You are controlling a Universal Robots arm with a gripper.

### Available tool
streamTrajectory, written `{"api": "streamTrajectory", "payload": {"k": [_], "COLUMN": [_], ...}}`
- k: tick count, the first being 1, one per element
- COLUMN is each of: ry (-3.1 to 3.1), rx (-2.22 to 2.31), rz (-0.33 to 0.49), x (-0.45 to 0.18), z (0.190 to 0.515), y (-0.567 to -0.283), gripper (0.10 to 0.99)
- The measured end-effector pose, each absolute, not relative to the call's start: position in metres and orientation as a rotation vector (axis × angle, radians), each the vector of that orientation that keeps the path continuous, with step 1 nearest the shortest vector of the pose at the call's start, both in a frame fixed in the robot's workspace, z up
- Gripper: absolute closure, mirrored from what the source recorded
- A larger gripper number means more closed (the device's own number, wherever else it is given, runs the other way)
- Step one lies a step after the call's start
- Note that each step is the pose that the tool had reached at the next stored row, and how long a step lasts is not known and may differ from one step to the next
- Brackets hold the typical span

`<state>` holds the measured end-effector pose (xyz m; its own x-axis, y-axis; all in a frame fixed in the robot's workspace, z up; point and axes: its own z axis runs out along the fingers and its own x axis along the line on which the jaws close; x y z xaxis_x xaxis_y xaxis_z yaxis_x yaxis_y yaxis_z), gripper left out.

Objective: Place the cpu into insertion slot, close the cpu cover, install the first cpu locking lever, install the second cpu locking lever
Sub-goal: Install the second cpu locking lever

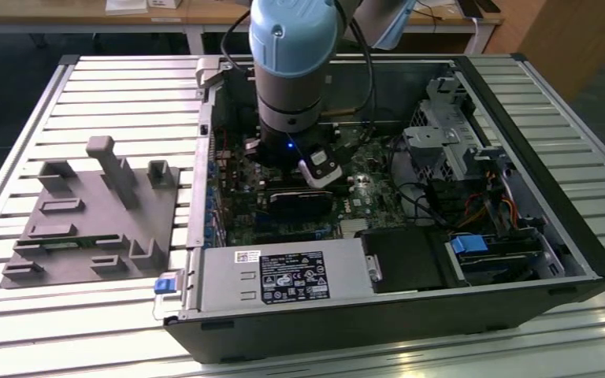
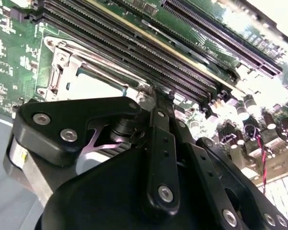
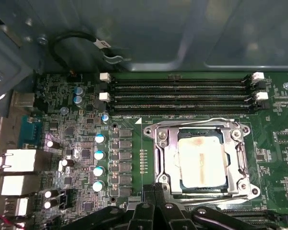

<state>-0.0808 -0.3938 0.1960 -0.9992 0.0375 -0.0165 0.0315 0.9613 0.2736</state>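
Evidently the cpu (image 3: 201, 160) lay seated in the insertion slot (image 3: 159, 158) with the cpu cover (image 3: 204, 128) down around it, near the board's memory-slot edge. The jaws (image 3: 156, 189) looked nearly together at the socket's edge, gripping nothing I could make out. Pressing a lever would call for steady, square downward force

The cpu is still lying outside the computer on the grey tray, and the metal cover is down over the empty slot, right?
Not quite. The cpu already sits in the insertion slot on the green board, as the first wrist view shows. The cpu cover is indeed down, framing the chip through its square window, so the slot is not empty.
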Motion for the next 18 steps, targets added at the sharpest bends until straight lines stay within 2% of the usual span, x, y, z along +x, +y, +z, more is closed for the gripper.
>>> {"api": "streamTrajectory", "payload": {"k": [18], "ry": [3.090], "rx": [0.054], "rz": [0.431], "x": [-0.081], "z": [0.212], "y": [-0.394], "gripper": [0.980]}}
